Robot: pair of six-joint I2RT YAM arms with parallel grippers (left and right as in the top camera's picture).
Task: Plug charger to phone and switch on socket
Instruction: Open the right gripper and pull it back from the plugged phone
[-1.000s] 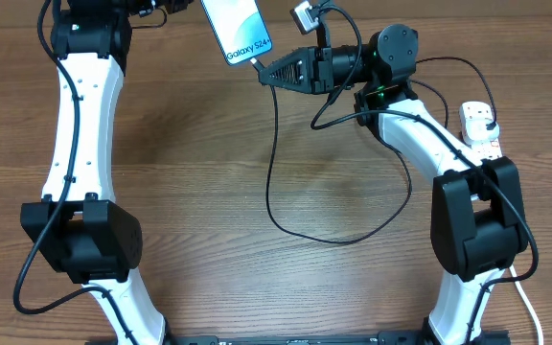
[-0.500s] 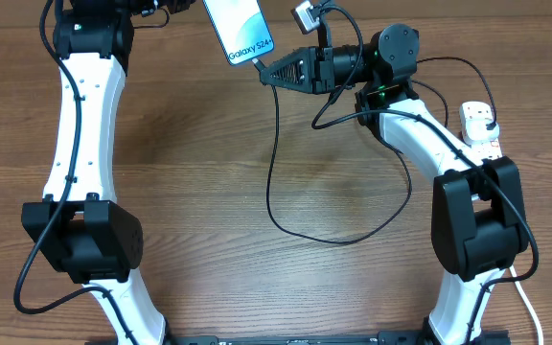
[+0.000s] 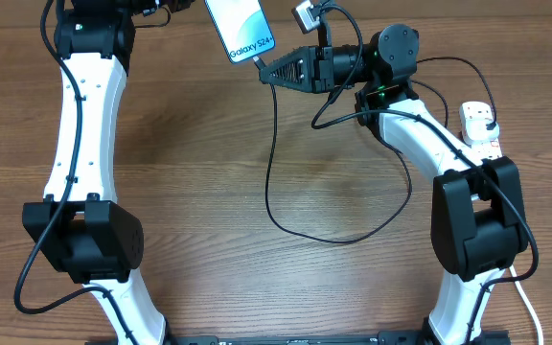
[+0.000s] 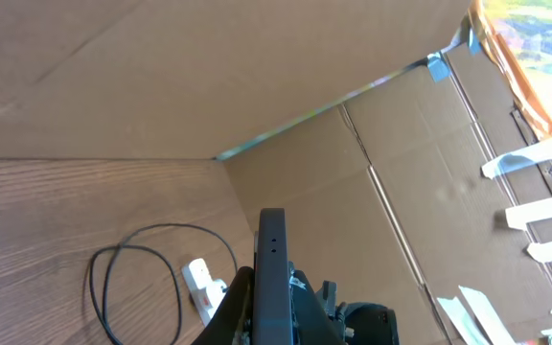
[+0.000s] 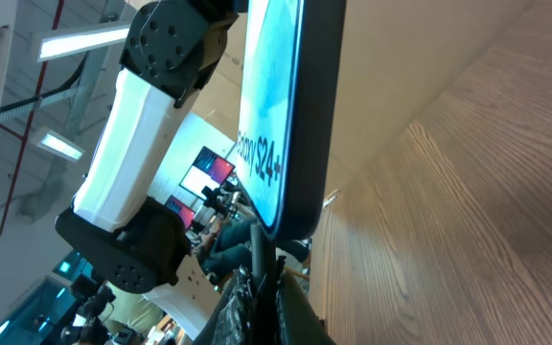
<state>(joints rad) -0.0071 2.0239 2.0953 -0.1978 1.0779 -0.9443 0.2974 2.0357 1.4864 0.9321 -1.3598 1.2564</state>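
Wooden desk (image 3: 190, 144) w/ socket (image 3: 480, 129) laid at its right edge. Phone (image 3: 239, 27), screen lit, is held up over the far desk edge, clamped by the left fingers (image 4: 242, 305). Charger (image 3: 286, 216) is looped across mid-desk. Its tip is pinched in the right fingers (image 3: 274, 73) and set against the phone's near end; whether it's seated can't be told.

Overhead camera looks straight down on my brown wood-grain table (image 3: 190, 163), set far enough back to catch both arms. The slim blue-screened smartphone (image 3: 241, 34) sits at its top edge. My left wrist camera sights along that phone's dark edge (image 4: 271, 273), out to the white power strip (image 4: 202, 285) and thin black cable (image 4: 113, 257), both shared with overhead. Right wrist camera is pressed close under the lit screen (image 5: 274, 115), tilted up toward my white left arm (image 5: 142, 129).
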